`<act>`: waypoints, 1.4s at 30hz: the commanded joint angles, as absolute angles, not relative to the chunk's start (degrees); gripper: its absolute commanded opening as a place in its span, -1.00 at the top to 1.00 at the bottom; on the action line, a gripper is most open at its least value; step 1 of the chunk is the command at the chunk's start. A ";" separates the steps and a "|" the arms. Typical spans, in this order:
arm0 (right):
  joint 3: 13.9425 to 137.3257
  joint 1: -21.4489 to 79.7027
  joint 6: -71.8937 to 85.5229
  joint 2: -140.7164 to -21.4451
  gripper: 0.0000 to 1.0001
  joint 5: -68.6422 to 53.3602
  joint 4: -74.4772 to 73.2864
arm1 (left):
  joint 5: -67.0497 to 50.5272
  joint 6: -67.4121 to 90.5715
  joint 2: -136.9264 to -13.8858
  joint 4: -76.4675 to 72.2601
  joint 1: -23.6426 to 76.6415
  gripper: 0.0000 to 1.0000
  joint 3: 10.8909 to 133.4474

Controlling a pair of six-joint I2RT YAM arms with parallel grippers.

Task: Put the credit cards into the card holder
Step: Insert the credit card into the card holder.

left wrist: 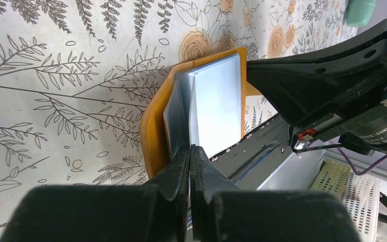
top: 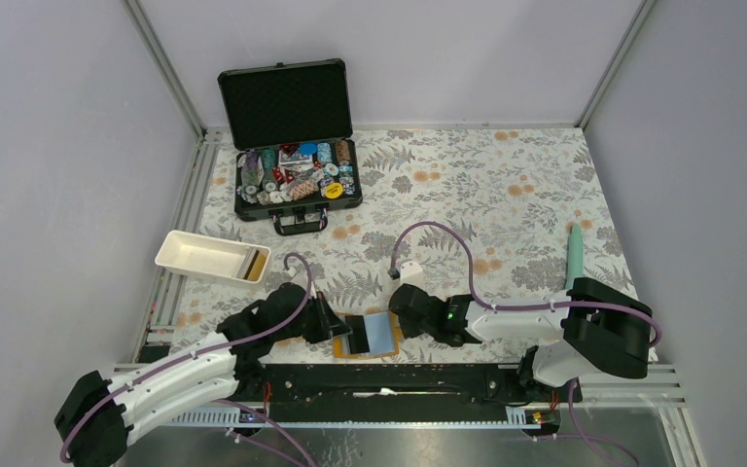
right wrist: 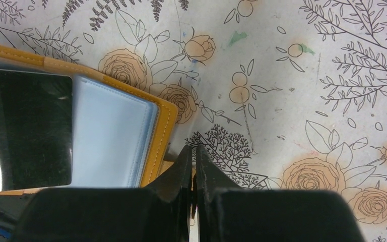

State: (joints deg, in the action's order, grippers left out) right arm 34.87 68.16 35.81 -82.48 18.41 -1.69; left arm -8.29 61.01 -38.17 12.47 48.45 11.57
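Here, the card holder (left wrist: 153,126) lies open against left pincer (left wrist: 191,150).

Plenty of free tabletop (top: 515,185) through the middle and far right. Far left taken by black case (top: 297,180), lid standing upright. White tray (top: 204,255) just beside the left arm, narrowing that side. Teal upright object (top: 574,255) near the right edge. Purple cable (top: 447,231) looping above the right arm. Near edge crowded: card holder (top: 381,334) flanked by left end effector (top: 340,328) and right end effector (top: 397,316), both pinched closed; open room only on its far side.
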 commanded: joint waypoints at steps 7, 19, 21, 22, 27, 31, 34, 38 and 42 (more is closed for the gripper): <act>36.33 67.63 35.92 -83.46 1.00 18.89 -1.53 | -10.11 60.75 -40.68 9.18 48.21 1.00 10.20; 36.22 67.59 36.03 -83.13 1.00 18.98 -1.68 | -8.93 61.09 -42.12 9.20 48.10 1.00 10.02; 36.22 67.63 36.03 -83.03 1.00 19.07 -1.66 | -8.92 61.19 -42.44 8.64 48.05 1.00 9.88; 36.22 67.59 36.02 -82.99 1.00 19.00 -1.65 | -9.08 61.36 -42.71 8.09 48.06 1.00 9.66; 36.38 67.59 36.13 -83.20 1.00 18.91 -1.66 | -9.44 61.79 -44.21 5.74 48.03 1.00 9.33; 36.55 67.59 36.29 -83.41 1.00 18.65 -1.61 | -9.40 61.87 -44.81 4.91 48.08 1.00 9.35; 36.72 67.59 36.29 -83.63 1.00 18.57 -1.63 | -9.10 62.24 -44.69 4.28 48.05 1.00 9.04; 36.87 67.59 36.33 -84.66 1.00 18.56 -1.65 | -9.32 62.71 -44.47 2.99 48.08 1.00 8.75; 36.72 67.59 36.92 -84.96 1.00 18.04 -1.84 | -9.32 62.60 -44.35 2.94 48.08 1.00 8.95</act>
State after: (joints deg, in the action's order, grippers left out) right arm 35.79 68.03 35.90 -83.74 18.41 -1.08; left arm -9.76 62.87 -44.34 4.54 48.31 9.69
